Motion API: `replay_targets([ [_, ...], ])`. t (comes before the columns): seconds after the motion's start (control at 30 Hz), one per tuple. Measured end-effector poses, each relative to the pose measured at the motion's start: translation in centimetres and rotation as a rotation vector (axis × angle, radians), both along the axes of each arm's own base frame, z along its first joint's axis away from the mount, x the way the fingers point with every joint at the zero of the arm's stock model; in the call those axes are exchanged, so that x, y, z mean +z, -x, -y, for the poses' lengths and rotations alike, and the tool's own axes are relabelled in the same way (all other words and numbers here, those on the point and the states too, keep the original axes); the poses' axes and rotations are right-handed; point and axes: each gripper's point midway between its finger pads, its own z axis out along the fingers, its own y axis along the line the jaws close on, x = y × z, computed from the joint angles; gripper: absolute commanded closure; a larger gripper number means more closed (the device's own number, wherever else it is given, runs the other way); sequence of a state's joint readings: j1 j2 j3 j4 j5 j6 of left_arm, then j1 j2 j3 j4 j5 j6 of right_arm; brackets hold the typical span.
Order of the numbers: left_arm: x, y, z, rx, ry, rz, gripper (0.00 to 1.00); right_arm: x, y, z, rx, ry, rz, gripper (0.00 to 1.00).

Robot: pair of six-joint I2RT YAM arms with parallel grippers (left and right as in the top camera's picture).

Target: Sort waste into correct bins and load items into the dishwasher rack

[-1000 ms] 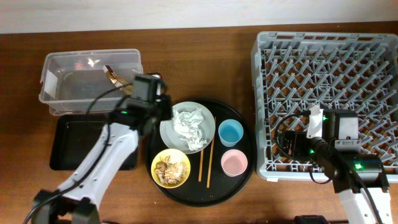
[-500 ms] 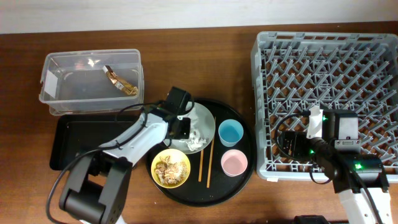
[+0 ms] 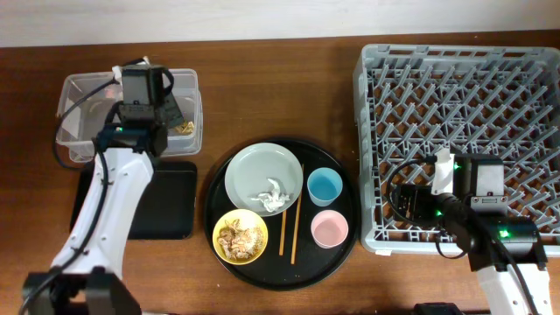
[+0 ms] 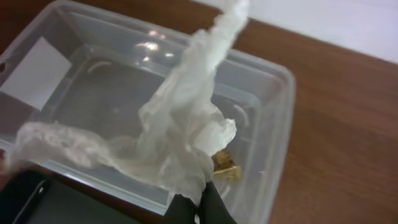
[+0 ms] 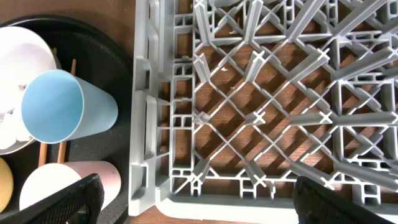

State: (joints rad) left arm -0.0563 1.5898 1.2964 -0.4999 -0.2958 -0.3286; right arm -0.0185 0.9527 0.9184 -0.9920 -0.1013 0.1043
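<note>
The dishwasher rack [image 3: 367, 175] fills the right side of the worktop [image 3: 262, 52] with nothing on its pegs. My right gripper [image 5: 198, 202] hovers over its front-left corner, jaws spread wide and empty, parked, I judge, until there is tableware to load. The round black tray [image 3: 262, 273] sits just beside the rack's left wall, leaving only a thin strip of wood, so anything carried across must clear that wall. Far left, the clear tub [image 3: 74, 131] lies behind the shallow black tray [image 3: 171, 206], their long edges touching or nearly so. On the round tray the plate [image 3: 258, 166] carries a small wad of tissue [image 3: 274, 196] near its front rim. The yellow bowl [image 3: 261, 249] holds the food bits [image 3: 238, 234], the blue cup [image 3: 325, 185] and pink cup [image 3: 329, 229] stand close together, and the chopsticks [image 3: 289, 226] lie between bowl and cups. My left gripper [image 4: 199, 208] is above the tub, jaws pinched on a long piece of white tissue [image 4: 180, 130] that trails over the open tub, where a brown scrap [image 4: 225, 168] already lies. I see free room inside for a drop.
</note>
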Motion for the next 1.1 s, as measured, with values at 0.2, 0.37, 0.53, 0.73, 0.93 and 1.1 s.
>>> replay_targets([
  [0.2, -2.6, -1.3, -1.4, 0.024, -0.009, -0.037, 0.46, 0.0, 0.0, 0.0, 0.0, 0.0, 0.0, 0.02],
  [0.37, -2.4, 2.1, 3.5, -0.141, 0.125, -0.152, 0.46, 0.0, 0.0, 0.0, 0.0, 0.0, -0.001, 0.02],
  [0.53, -5.1, 7.6, 15.1, -0.456, 0.219, -0.37, 0.46, 0.0, 0.1, 0.0, 0.0, 0.0, -0.003, 0.02],
  [0.73, -12.5, 13.5, 22.2, -0.639, 0.148, -0.669, 0.46, 0.0, 0.1, 0.0, 0.0, 0.0, -0.004, 0.01],
  [0.93, -17.0, 16.4, 23.6, -0.678, 0.072, -0.828, 1.0, 0.0, 0.1, 0.0, 0.0, 0.0, -0.004, 0.02],
  [1.1, -17.0, 15.7, 22.1, -0.637, 0.006, -0.819, 1.0, 0.0, 0.1, 0.0, 0.0, 0.0, -0.004, 0.02],
])
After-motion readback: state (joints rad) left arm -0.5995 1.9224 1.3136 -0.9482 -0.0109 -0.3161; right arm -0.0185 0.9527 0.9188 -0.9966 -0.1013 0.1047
